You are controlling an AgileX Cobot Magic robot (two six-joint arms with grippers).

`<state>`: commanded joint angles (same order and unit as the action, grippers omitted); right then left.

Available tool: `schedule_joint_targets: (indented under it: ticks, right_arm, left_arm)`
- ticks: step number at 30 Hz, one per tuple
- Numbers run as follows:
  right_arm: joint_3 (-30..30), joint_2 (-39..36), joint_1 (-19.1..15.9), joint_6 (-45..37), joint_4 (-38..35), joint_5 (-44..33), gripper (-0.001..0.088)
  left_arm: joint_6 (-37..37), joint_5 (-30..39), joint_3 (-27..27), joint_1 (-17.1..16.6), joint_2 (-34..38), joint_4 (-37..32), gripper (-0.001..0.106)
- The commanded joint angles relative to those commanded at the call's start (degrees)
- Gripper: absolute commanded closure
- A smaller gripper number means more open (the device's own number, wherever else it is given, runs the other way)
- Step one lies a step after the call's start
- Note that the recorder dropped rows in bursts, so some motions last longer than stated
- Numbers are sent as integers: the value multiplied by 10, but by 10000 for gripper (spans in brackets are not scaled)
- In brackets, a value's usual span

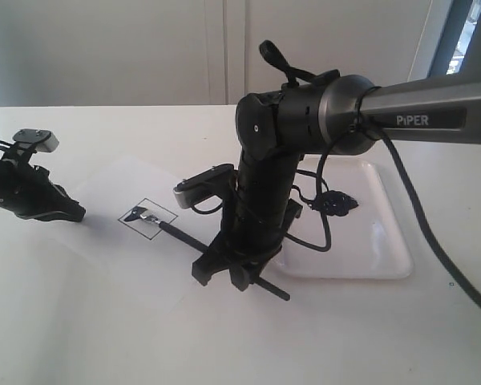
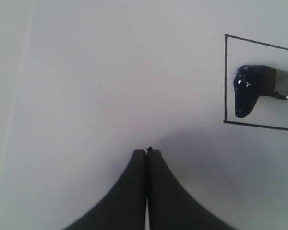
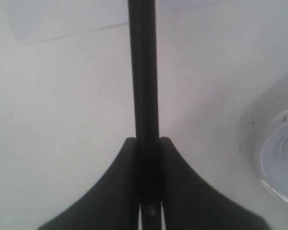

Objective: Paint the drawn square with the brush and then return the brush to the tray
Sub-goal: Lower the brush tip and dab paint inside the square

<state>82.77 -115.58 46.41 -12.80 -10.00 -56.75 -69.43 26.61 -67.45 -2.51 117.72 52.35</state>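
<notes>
The drawn square (image 1: 148, 215) is a small black outline on a white paper sheet (image 1: 112, 192); it also shows in the left wrist view as the square (image 2: 261, 76) with the brush's dark tip inside. The brush (image 1: 184, 238) lies slanted, its dark tip (image 2: 247, 93) inside the square. My right gripper (image 1: 239, 269) is shut on the brush handle (image 3: 143, 72), low over the table. My left gripper (image 1: 74, 213) is shut and empty over the paper, left of the square. The white tray (image 1: 385, 241) with a paint blob (image 1: 337, 204) sits at the right.
The right arm (image 1: 305, 120) reaches in from the right above the tray. The tray's rim (image 3: 278, 158) shows beside the right gripper. A white wall stands behind the table.
</notes>
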Motion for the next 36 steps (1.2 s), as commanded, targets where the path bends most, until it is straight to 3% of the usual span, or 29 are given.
schedule_joint_targets:
  ticks: [15, 36]
  right_arm:
    - [1, 2, 0, 26, 8, 31, 868]
    - [25, 1, 0, 44, 33, 14, 868]
  left_arm:
    - [1, 1, 0, 0, 0, -1, 1053]
    - [4, 7, 0, 0, 0, -1, 1053]
